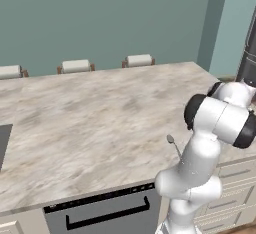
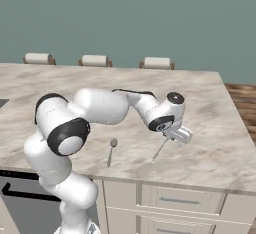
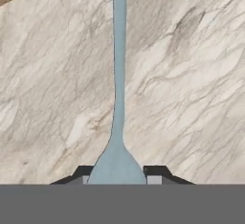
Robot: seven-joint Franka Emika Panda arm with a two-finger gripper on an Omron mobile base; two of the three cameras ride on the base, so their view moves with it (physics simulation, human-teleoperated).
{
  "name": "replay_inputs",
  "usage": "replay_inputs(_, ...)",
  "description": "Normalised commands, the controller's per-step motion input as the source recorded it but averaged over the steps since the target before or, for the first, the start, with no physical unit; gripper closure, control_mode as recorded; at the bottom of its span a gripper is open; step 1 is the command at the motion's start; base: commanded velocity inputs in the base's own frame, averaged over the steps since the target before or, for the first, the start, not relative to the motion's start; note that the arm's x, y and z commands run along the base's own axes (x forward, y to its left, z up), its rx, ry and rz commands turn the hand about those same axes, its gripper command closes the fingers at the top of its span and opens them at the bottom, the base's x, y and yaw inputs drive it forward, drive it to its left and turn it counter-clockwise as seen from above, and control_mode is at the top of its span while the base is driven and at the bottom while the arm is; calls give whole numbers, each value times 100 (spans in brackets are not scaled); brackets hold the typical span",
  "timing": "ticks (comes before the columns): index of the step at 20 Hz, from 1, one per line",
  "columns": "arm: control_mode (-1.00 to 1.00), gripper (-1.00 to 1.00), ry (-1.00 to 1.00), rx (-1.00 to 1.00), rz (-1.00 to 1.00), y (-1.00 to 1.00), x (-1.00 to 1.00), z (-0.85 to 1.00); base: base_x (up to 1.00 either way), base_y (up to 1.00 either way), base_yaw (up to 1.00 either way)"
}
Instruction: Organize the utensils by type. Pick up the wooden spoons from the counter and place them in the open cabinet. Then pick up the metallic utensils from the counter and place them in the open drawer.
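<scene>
Spanning all views: marbled tabletop [image 2: 210,128], over cream cabinet fronts [image 2: 170,198] and a dark appliance front [image 1: 100,213] with a bar handle. Standing along the far edge: three pale chair backs [image 1: 139,60]. Reaching low over the tabletop's right part, near its front edge: the arm [image 2: 105,105], ending in the pincer [image 2: 167,139]. Clamping between the two dark tips [image 3: 155,172] in the hand view: a slim blue-grey metal utensil [image 3: 118,74], widened end at the tips, narrow handle running straight away over the marble. Slanting down from the pincer toward the tabletop in the right base view: the same utensil, as a thin dark line; contact with the stone not discernible. Lying flat on the tabletop left of the pincer, apart from it: a grey spoon [image 2: 111,151], bowl toward the far side.
</scene>
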Motion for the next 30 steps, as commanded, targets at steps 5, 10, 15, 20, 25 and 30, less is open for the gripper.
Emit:
replay_inputs(5, -100, 100, -12, -19, 3, 3, -100, 66, 0, 0, 0)
replay_inputs(10, -100, 100, 0, -39, 42, 48, -100, 60, 0, 0, 0)
replay_inputs(15, -100, 100, 0, -42, 58, 58, -95, 46, 0, 0, 0)
replay_inputs(20, -100, 100, 4, -37, 64, 71, -52, 44, 0, 0, 0)
replay_inputs(25, -100, 100, 6, -26, 62, 37, -2, 58, 0, 0, 0)
replay_inputs(30, -100, 100, 2, -20, 51, 19, -2, 58, 0, 0, 0)
